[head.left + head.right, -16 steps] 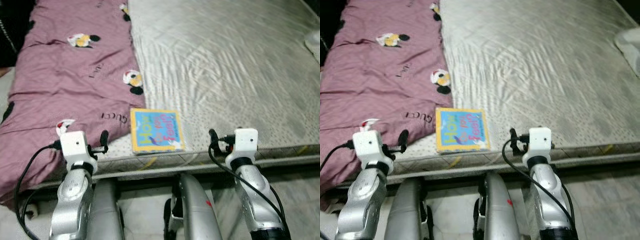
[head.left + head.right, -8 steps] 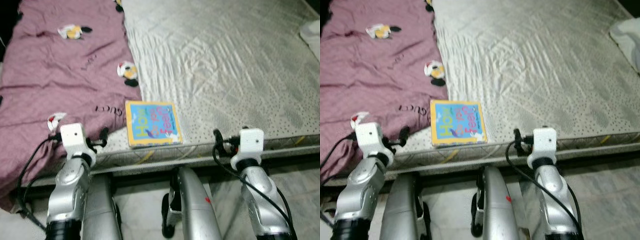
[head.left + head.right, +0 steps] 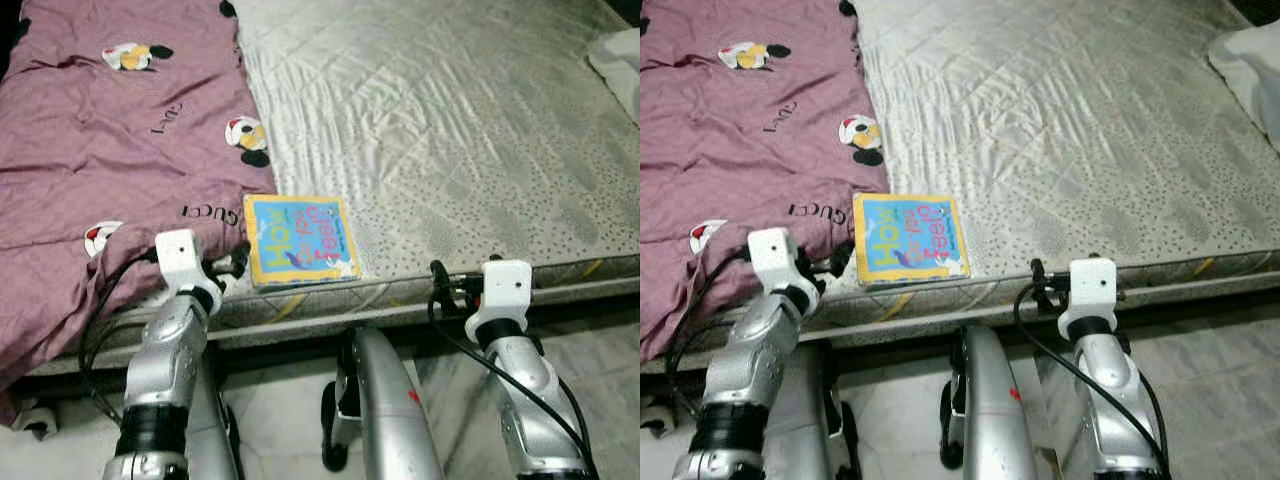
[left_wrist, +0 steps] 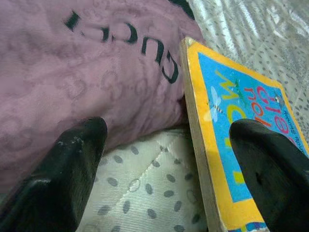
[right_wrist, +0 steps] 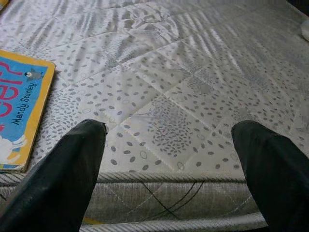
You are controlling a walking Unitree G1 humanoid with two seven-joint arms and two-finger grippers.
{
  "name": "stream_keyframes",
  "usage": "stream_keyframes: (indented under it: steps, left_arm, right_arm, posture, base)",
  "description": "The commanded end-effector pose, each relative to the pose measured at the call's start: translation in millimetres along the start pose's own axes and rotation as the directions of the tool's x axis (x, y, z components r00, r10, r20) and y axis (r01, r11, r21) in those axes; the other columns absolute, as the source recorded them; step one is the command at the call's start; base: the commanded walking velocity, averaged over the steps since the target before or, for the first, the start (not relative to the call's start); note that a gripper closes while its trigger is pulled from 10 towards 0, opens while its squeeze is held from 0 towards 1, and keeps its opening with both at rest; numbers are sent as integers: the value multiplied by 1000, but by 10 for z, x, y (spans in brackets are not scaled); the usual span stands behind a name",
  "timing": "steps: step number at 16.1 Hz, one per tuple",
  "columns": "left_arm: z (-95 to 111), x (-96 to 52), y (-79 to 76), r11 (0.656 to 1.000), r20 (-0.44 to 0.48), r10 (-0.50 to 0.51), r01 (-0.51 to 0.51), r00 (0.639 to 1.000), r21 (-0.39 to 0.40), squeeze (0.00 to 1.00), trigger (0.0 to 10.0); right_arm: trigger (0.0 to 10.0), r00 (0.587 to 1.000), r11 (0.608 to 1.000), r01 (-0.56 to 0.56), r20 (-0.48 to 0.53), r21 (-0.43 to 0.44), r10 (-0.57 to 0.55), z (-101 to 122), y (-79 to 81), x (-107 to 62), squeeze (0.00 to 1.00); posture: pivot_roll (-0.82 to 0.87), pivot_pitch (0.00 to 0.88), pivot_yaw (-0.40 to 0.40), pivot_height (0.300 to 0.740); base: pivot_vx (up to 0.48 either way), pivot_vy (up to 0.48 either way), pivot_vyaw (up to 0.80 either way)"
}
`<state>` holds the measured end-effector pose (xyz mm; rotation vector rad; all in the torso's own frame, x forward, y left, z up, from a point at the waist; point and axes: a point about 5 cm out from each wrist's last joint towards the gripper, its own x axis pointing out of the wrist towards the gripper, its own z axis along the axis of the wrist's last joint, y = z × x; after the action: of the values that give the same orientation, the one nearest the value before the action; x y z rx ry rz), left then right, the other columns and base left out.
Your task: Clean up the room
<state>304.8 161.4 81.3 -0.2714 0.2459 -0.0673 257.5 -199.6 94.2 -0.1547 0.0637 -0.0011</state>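
Note:
A children's book (image 3: 300, 240) with a blue cover and yellow border lies flat on the mattress (image 3: 450, 130), near its front edge. A purple printed blanket (image 3: 110, 150) covers the left part of the bed, and its hem touches the book's left side. My left gripper (image 4: 169, 145) is open at the mattress edge. One finger (image 4: 72, 154) is by the blanket hem and the other (image 4: 270, 159) is over the book's near corner. My right gripper (image 5: 169, 140) is open and holds nothing. It is low at the mattress front edge, to the right of the book (image 5: 19, 111).
A white pillow (image 3: 615, 55) lies at the bed's far right. The bed frame's front rail (image 3: 420, 315) runs just below the grippers. Pale floor tiles (image 3: 600, 345) and my own silver legs (image 3: 385, 400) are beneath it.
The camera has shifted, with the bed sliding in view. My left gripper has come closer to the book's left edge. The right gripper keeps about the same place at the mattress edge.

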Motion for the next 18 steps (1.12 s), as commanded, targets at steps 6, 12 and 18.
stream_keyframes:
  steps: [6, 12, 18]
  left_arm:
    - [-125, 260, -64, 998, -70, -44, 41, 997, -43, 0, 10000]
    - [-170, 382, -242, 987, -100, -117, 104, 988, -125, 0, 10000]
    - [-343, 398, -268, 978, -193, -153, 121, 969, -169, 0, 10000]
  right_arm:
    - [10000, 994, 996, -92, 56, -11, 93, 292, -10, -159, 0]
    - [10000, 988, 988, -148, 48, -44, 150, 327, -11, -257, 0]
    - [10000, 984, 985, -170, 39, -38, 171, 360, 4, -266, 0]
  posture:
    - [-159, 232, -132, 552]
    - [-190, 225, -137, 552]
    - [-200, 226, -135, 552]
  base:
    - [0, 0, 0]
    - [0, 0, 0]
    - [0, 0, 0]
